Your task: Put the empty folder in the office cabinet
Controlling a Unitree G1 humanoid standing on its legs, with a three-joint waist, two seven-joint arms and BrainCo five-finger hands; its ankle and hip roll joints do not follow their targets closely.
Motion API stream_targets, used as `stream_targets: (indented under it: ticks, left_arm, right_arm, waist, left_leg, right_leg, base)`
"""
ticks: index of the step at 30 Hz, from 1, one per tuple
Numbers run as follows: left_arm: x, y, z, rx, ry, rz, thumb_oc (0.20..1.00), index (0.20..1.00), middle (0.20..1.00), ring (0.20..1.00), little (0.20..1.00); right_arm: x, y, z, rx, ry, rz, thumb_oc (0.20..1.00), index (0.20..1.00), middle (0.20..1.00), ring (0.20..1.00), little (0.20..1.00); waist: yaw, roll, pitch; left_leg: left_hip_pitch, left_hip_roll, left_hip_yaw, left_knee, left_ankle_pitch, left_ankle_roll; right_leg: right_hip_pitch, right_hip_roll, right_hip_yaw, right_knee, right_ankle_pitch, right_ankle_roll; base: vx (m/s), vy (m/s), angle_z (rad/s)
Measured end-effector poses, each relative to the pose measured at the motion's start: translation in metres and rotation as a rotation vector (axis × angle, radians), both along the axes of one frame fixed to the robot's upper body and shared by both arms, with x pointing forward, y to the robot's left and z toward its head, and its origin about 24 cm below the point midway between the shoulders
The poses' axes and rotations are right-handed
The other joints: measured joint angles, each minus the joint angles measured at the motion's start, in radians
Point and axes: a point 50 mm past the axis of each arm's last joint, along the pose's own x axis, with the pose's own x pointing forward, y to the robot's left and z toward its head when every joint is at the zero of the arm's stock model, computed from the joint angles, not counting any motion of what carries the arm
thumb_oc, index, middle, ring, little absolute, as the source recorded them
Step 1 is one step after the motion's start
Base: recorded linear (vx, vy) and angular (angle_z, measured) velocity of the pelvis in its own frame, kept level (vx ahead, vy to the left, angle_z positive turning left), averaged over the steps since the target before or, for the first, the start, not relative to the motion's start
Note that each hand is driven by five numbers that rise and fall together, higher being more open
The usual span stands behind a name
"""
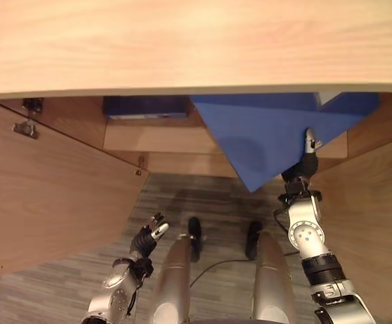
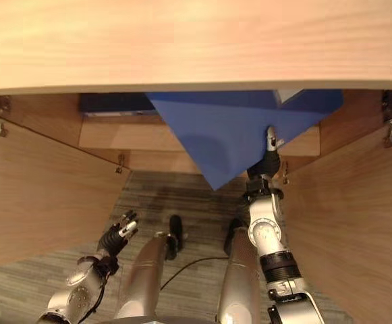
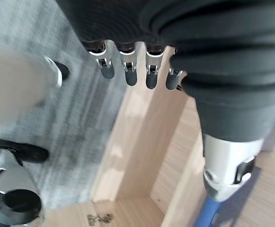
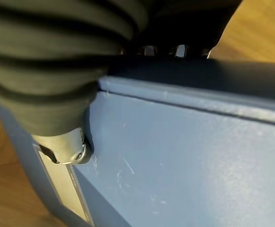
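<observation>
My right hand (image 1: 308, 162) gripped the blue folder (image 1: 263, 135), thumb on one face and fingers over its edge, holding it tilted at the open cabinet (image 1: 155, 138) mouth. My left hand (image 1: 148, 237) hung relaxed, empty. Insertion onto the shelf and release remained.

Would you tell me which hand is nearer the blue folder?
Right. The right hand grips the blue folder at the cabinet opening; the left hand hangs apart, low over the floor.

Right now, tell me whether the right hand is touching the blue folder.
Touching. In the right wrist view the right hand grips the blue folder, thumb pressed on its face and fingers curled over its edge.
</observation>
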Motion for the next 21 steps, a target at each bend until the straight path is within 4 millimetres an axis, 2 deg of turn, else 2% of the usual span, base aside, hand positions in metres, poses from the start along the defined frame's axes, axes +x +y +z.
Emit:
stream_targets:
  ticks: [5, 7, 9, 15, 18, 21]
  left_arm:
    - [0.008, -0.002, 0.022, -0.001, -0.108, -0.02, 1.0, 1.0, 1.0, 1.0, 1.0]
    - [0.008, -0.002, 0.022, -0.001, -0.109, -0.021, 1.0, 1.0, 1.0, 1.0, 1.0]
    - [0.004, 0.001, 0.027, 0.011, -0.128, -0.028, 1.0, 1.0, 1.0, 1.0, 1.0]
    - [0.004, 0.0, 0.035, 0.012, -0.158, -0.034, 1.0, 1.0, 1.0, 1.0, 1.0]
    - [0.004, 0.001, 0.052, 0.03, -0.221, -0.052, 1.0, 1.0, 1.0, 1.0, 1.0]
    - [0.003, 0.002, 0.056, 0.049, -0.23, -0.054, 1.0, 1.0, 1.0, 1.0, 1.0]
  right_arm:
    - [-0.003, -0.002, 0.009, 0.013, -0.035, -0.025, 0.2, 0.2, 0.2, 0.2, 0.2]
    - [-0.003, -0.002, 0.007, 0.018, -0.021, -0.031, 0.2, 0.2, 0.2, 0.2, 0.2]
    - [-0.009, -0.002, 0.011, 0.015, -0.042, -0.031, 0.2, 0.2, 0.2, 0.2, 0.2]
    - [-0.013, -0.005, 0.012, -0.041, -0.026, -0.067, 0.2, 0.2, 0.2, 0.2, 0.2]
    - [-0.004, -0.004, 0.033, -0.06, -0.071, -0.079, 0.2, 0.2, 0.2, 0.2, 0.2]
    - [0.021, 0.0, 0.06, -0.067, -0.063, -0.107, 0.2, 0.2, 0.2, 0.2, 0.2]
  waist:
    - [-0.003, -0.006, 0.005]
    - [-0.004, -0.01, 0.008]
    - [-0.007, -0.024, 0.014]
    - [-0.02, -0.044, 0.028]
    - [-0.009, -0.049, 0.029]
    - [-0.004, -0.048, 0.029]
  left_leg:
    - [-0.127, 0.005, -0.002, 0.138, -0.049, 0.007]
    - [-0.147, 0.008, -0.003, 0.172, -0.061, 0.005]
    - [-0.2, 0.014, -0.007, 0.263, -0.102, 0.006]
    - [-0.294, 0.021, -0.02, 0.367, -0.133, 0.011]
    - [-0.377, 0.022, -0.027, 0.408, -0.137, 0.007]
    - [-0.414, 0.023, -0.031, 0.443, -0.136, 0.013]
  right_leg:
    - [-0.113, -0.007, 0.021, 0.101, -0.027, 0.003]
    - [-0.128, -0.006, 0.024, 0.125, -0.038, 0.0]
    - [-0.177, -0.007, 0.037, 0.198, -0.07, -0.006]
    - [-0.259, -0.012, 0.049, 0.285, -0.092, -0.003]
    - [-0.334, -0.015, 0.048, 0.324, -0.094, -0.005]
    - [-0.372, -0.021, 0.049, 0.358, -0.1, -0.015]
  base:
    - [-0.02, 0.013, -0.02]
    - [0.01, 0.004, -0.02]
    - [0.01, 0.014, -0.06]
    - [0.0, 0.0, 0.0]
    - [-0.01, 0.006, 0.03]
    - [-0.01, 0.004, 0.03]
